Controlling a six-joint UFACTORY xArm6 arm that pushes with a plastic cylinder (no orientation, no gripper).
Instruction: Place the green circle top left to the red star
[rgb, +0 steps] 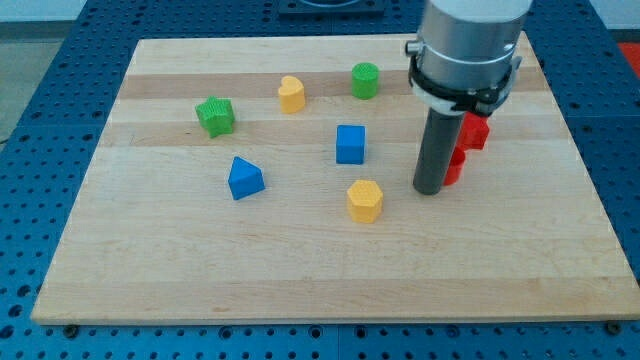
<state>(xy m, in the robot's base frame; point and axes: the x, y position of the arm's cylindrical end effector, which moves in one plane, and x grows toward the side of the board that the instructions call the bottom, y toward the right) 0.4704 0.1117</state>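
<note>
My tip (431, 189) is down on the table (330, 270), right of centre in the view. No hand on this arm, just the straight dark rod under a grey cylinder, so nothing is gripped or released.

Red pieces sit just behind and to the view's right of the rod: a lower red block (455, 167) touching or nearly touching the rod's side, and an upper red block (475, 131) above it. The rod hides much of both, so I cannot tell whether they are two blocks or one, or which is the star.

Yellow hexagon (365, 200) is to the view's left of the tip, slightly lower, near but apart. Blue cube (350, 144) is up and left of the tip, above the hexagon.

Green circle (365, 80), the short green cylinder, is near the view's top, up and left of the rod and of the red pieces, apart from both. Nothing touches it.

Further left along the top: yellow block (291, 94), rounded top, exact shape unclear. Then green star-like block (215, 116), furthest left. Blue triangle (245, 178) is left of centre, below the green star-like block and well apart from the tip.

Table is a light wooden board on a blue perforated base (40, 130).
</note>
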